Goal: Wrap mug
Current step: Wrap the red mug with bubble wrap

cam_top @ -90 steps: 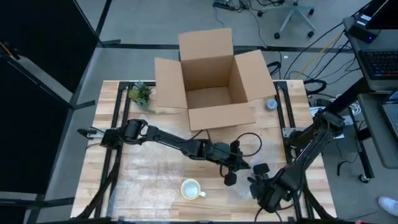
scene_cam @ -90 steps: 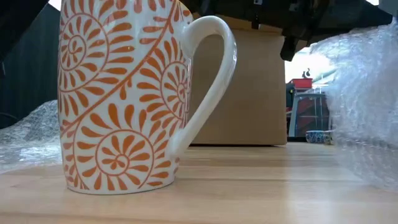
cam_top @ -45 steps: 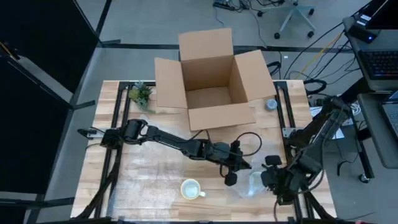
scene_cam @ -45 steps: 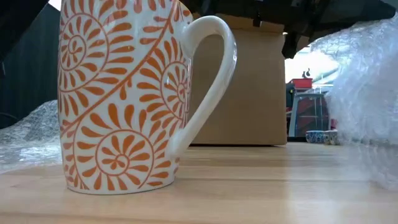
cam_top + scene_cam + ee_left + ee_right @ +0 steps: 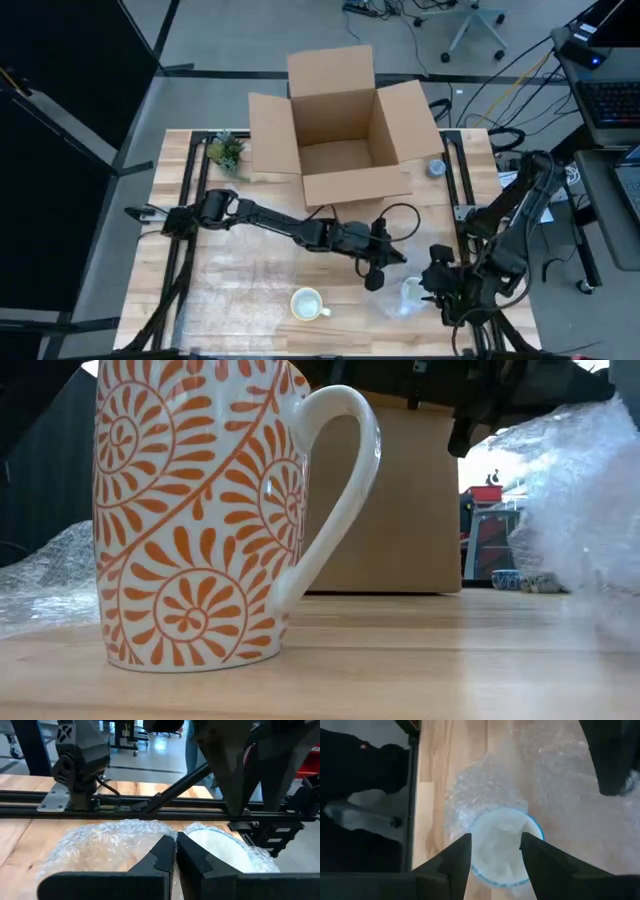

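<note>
Right tool (image 5: 418, 290), jaws apart, hovers over the bubble wrap (image 5: 405, 293); left tool (image 5: 373, 281), jaws together, pins it for the mug (image 5: 307, 304).

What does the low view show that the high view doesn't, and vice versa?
Only the low view: the orange swirl pattern on the mug and its full handle profile, seen from the side.

Only the high view: the whole table, the left gripper and right gripper near a wrapped bundle of bubble wrap, the small plant, and the open top of the cardboard box.

Both: the mug standing upright on the wood table, bubble wrap and the box behind.
</note>
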Action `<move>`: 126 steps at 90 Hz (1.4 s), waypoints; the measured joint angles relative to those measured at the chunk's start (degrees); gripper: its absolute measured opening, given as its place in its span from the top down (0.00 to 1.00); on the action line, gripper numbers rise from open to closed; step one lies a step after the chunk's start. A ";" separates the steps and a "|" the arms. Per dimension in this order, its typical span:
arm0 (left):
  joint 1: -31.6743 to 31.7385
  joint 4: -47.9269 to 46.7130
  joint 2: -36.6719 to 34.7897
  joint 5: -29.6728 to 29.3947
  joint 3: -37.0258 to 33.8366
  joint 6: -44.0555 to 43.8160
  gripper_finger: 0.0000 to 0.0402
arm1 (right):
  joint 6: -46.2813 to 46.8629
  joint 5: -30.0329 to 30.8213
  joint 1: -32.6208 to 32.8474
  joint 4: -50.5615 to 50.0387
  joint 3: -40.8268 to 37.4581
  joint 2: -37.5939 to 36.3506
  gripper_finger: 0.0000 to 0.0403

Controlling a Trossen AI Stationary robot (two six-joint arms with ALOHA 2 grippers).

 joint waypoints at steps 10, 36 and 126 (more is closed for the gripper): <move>0.32 0.02 -0.08 -0.03 0.02 -0.21 1.00 | 0.22 1.29 0.72 0.07 0.00 2.67 0.62; 0.40 -0.25 -0.13 -0.08 0.04 -0.14 1.00 | 1.12 1.29 3.50 2.42 -0.01 10.10 0.62; 1.20 0.64 -0.23 -0.43 0.04 -5.44 1.00 | 9.05 3.83 1.63 -4.11 -0.63 17.27 0.62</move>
